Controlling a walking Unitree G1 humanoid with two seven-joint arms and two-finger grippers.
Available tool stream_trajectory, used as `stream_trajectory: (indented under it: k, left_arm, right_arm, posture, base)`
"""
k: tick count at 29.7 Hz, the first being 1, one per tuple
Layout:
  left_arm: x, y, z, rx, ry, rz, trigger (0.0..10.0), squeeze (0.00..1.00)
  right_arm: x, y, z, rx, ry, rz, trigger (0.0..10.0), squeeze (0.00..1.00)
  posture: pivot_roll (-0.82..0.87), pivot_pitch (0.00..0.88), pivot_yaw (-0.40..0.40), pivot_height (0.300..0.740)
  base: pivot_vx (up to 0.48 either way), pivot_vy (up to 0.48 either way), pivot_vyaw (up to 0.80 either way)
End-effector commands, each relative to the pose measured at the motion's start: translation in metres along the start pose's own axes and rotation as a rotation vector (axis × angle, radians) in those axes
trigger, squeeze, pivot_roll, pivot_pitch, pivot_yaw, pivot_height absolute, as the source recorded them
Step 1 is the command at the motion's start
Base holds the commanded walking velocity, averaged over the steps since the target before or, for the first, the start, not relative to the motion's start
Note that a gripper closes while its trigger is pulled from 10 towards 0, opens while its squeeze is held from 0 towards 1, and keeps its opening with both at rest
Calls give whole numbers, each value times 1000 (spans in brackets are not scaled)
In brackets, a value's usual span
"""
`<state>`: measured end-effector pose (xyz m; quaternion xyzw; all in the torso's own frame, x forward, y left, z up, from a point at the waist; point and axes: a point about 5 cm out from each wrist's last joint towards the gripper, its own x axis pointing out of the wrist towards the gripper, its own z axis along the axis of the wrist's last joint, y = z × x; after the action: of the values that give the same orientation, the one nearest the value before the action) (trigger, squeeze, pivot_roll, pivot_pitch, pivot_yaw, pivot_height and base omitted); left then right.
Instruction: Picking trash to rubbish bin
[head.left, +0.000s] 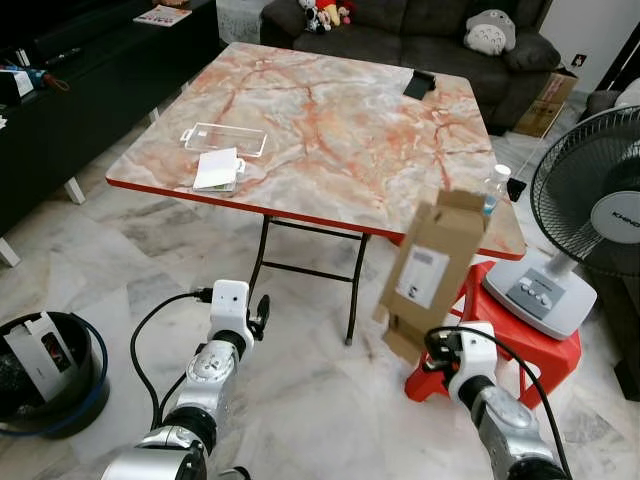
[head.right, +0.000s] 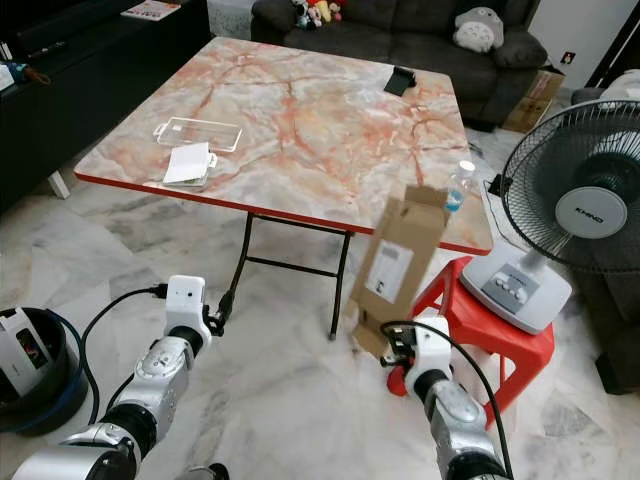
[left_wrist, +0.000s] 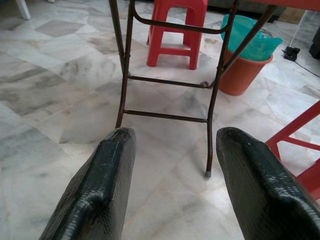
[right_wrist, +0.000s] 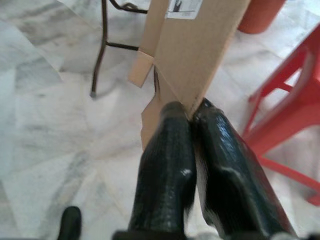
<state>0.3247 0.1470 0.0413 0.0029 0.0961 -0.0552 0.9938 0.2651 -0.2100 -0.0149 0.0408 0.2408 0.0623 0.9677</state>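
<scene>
- I see the right gripper (right_wrist: 192, 117) with its two black fingers pinched together on the lower edge of a flattened brown cardboard box with a white label (head.left: 432, 268).
- I read the box as held up off the floor, tilted, in front of the near right corner of the marble-patterned folding table with a red edge (head.left: 330, 130).
- The box is just beside the red plastic stool (head.left: 530, 350), which carries a white standing fan (head.left: 590, 215).
- The left gripper (left_wrist: 172, 182) has its fingers spread apart with nothing between them, low over the marble floor (head.left: 300, 400) and facing the table's dark metal legs (left_wrist: 167, 80).
- A round black rubbish bin (head.left: 45, 370) stands on the floor to my far left, well apart from the box.
- On the table lie a clear plastic tray (head.left: 224, 139) and a white packet (head.left: 217, 170), near each other.
</scene>
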Motion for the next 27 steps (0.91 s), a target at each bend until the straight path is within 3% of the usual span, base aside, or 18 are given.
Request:
stream_trajectory:
  k: [1,9,18,22,27]
  left_arm:
    - [-4,0,-12,-7,56,7,10000,0]
    - [-14,0,-32,0,146,7,10000,0]
    - [-26,1,-55,-15,271,17,10000,0]
    - [-39,6,-75,-58,390,45,10000,0]
    - [-54,8,-95,-43,513,48,10000,0]
  right_arm:
    - [-7,-10,-15,4,72,-59,10000,0]
    - [-20,-16,-46,61,210,-180,10000,0]
    - [-27,-14,-61,90,276,-224,10000,0]
    - [-32,-16,-70,128,311,-264,10000,0]
    - [-34,-15,-75,132,335,-281,10000,0]
  posture:
    - [-16,18,-103,740]
    - [-14,7,-100,740]
    - [-15,4,-102,740]
    - [-12,25,-109,740]
    - [-10,30,-108,740]
  base:
    - [0,0,0]
    - [0,0,0]
    - [0,0,0]
    - [0,0,0]
    - [0,0,0]
